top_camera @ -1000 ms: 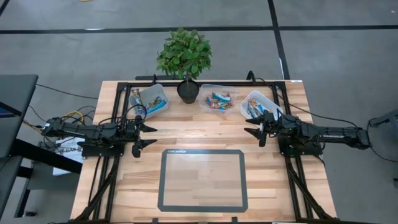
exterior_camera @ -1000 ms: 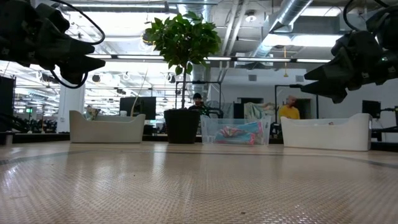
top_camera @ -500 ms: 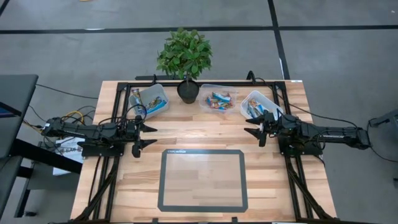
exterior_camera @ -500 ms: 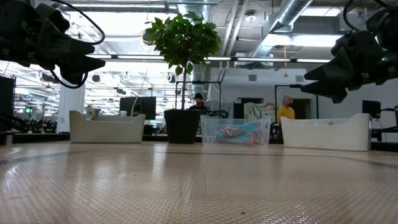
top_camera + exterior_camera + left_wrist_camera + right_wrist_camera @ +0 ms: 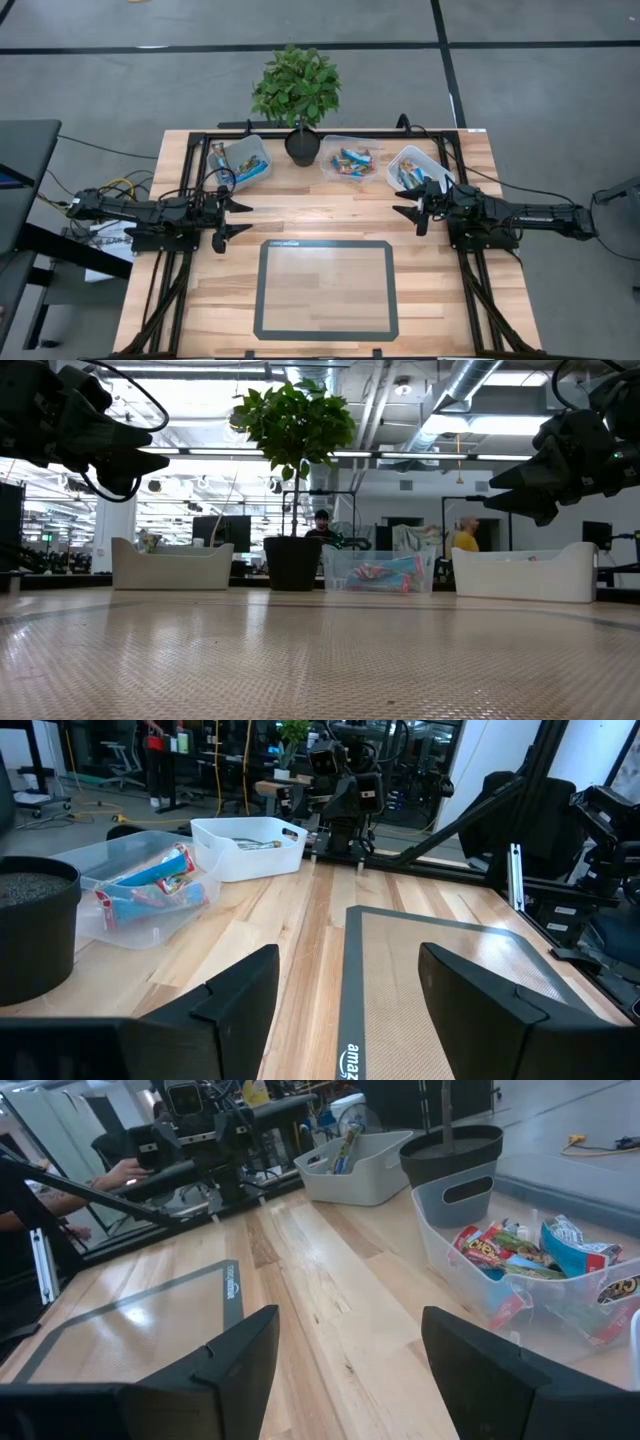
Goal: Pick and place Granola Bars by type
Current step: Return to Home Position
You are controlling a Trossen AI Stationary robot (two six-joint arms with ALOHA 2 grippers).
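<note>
sorting looks done: granola bars lie in the three tubs, none loose on the table; both arms' jaws wide, empty.

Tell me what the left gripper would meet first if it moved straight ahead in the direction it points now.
Probably the right gripper, which faces it from across the table. Until there the way looks free: the left gripper hangs open above the tabletop, though depth is unclear.
</note>
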